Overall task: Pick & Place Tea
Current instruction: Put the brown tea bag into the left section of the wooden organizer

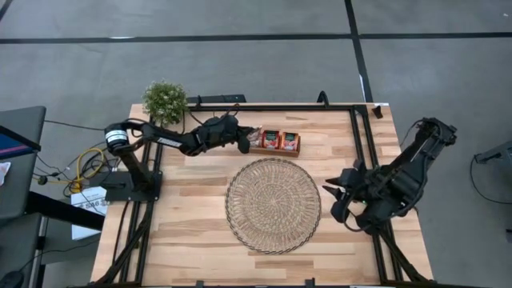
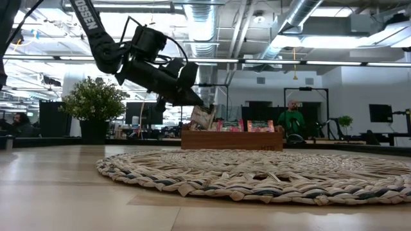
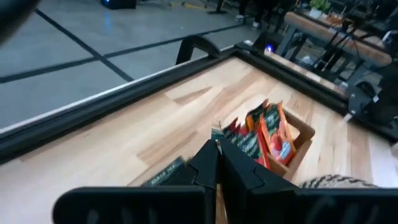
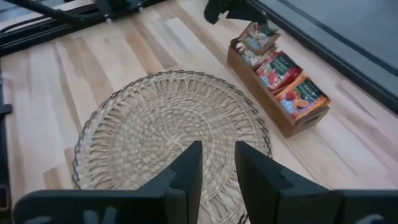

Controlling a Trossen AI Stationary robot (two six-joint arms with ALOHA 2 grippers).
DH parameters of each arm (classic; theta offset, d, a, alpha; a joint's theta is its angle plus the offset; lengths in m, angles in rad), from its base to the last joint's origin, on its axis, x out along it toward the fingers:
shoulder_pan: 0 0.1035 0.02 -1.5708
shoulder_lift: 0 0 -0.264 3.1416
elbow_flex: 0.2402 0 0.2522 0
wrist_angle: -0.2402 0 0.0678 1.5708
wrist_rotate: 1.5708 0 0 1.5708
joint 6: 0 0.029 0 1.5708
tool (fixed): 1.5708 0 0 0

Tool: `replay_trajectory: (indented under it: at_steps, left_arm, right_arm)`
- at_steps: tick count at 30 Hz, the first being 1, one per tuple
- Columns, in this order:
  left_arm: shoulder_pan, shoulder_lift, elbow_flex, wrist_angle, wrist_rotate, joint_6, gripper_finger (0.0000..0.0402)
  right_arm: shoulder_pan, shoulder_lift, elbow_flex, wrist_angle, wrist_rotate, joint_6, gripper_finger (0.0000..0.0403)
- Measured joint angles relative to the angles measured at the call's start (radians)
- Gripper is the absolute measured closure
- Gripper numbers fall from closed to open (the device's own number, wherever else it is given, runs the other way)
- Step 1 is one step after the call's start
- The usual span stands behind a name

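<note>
High view showed the left gripper (image 1: 246, 142) at the wooden tray's (image 1: 278, 150) nine-o'clock end, fingers pinched together on a whitish tea sachet (image 2: 201, 117) lifted above the other tea sachets (image 1: 279, 139) in the tray. At three o'clock of the woven mat (image 1: 273, 205), the right gripper (image 1: 334, 194) waited, fingers (image 4: 186, 174) parted, empty.

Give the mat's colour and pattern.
Pale straw mat, woven in concentric rings with a looped edge; clearest in the right wrist view.
</note>
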Motion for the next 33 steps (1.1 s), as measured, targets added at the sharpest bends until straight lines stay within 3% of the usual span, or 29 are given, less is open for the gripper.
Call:
replay_trajectory:
  at_steps: [15, 33]
  left_arm:
    - [0.012, 0.115, 0.001, 0.133, 0.037, 0.000, 0.0401]
    - [0.013, 0.116, 0.002, 0.118, 0.028, 0.135, 0.0401]
  right_arm:
    - [-0.027, 0.000, 0.000, 0.013, -0.005, -0.001, 0.0317]
    - [-0.027, 0.001, 0.000, 0.024, -0.006, 0.025, 0.0317]
